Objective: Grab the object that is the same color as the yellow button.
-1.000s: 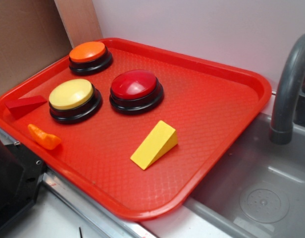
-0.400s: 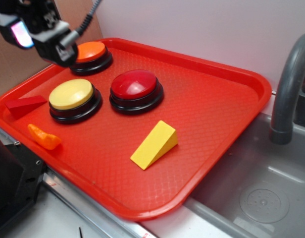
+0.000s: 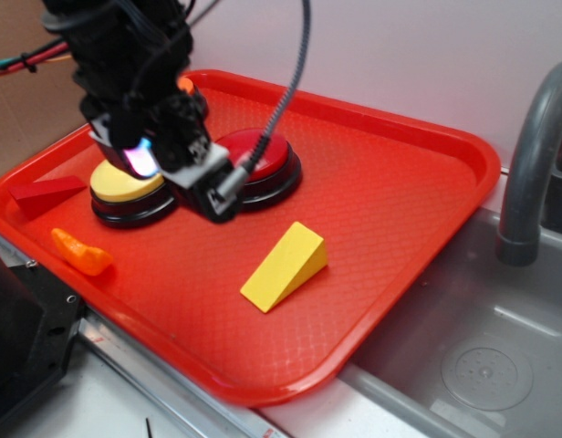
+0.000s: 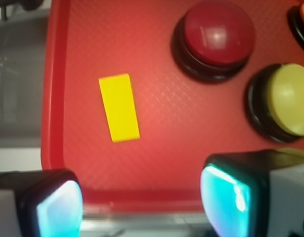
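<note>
The yellow wedge block (image 3: 286,265) lies on the red tray (image 3: 400,182), near its front edge. In the wrist view it shows as a yellow rectangle (image 4: 119,107). The pale-yellow button (image 3: 124,189) on its black base sits at the tray's left, partly hidden by the arm; it also shows at the right of the wrist view (image 4: 290,98). My gripper (image 3: 176,178) hovers above the tray between the yellow button and the red button, up and left of the wedge. Its jaws (image 4: 142,205) are wide open and empty, with glowing cyan pads.
A red button (image 3: 267,164) and an orange button (image 4: 302,19) stand behind. A dark red wedge (image 3: 46,193) and an orange carrot-like piece (image 3: 80,253) lie at the tray's left. A grey sink (image 3: 482,356) and faucet (image 3: 532,155) are on the right.
The arm has come in from the upper left and moved down and right, from over the orange button to over the yellow and red buttons. Objects on the tray have not moved.
</note>
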Robot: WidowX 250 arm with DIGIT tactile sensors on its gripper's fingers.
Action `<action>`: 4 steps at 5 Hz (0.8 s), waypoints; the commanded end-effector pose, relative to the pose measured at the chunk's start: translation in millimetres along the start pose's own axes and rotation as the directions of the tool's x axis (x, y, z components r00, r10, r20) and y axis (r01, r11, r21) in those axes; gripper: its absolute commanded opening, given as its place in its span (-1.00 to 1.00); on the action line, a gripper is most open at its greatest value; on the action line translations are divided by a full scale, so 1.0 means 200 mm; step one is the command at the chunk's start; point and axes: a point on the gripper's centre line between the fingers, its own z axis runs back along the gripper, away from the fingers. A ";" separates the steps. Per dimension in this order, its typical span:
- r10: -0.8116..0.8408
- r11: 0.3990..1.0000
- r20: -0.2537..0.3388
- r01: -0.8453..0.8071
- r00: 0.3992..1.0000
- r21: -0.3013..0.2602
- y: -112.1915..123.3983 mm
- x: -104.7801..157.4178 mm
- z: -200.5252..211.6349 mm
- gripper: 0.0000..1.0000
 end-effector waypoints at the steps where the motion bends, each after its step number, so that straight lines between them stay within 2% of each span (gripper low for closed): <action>1: -0.069 0.997 0.082 0.067 0.994 0.032 -0.02 0.20 -0.19 1.00; 2: -0.077 0.997 0.054 0.076 0.996 0.023 -0.07 0.26 -0.34 1.00; 4: -0.094 0.996 -0.022 0.094 0.995 0.006 -0.13 0.22 -0.48 1.00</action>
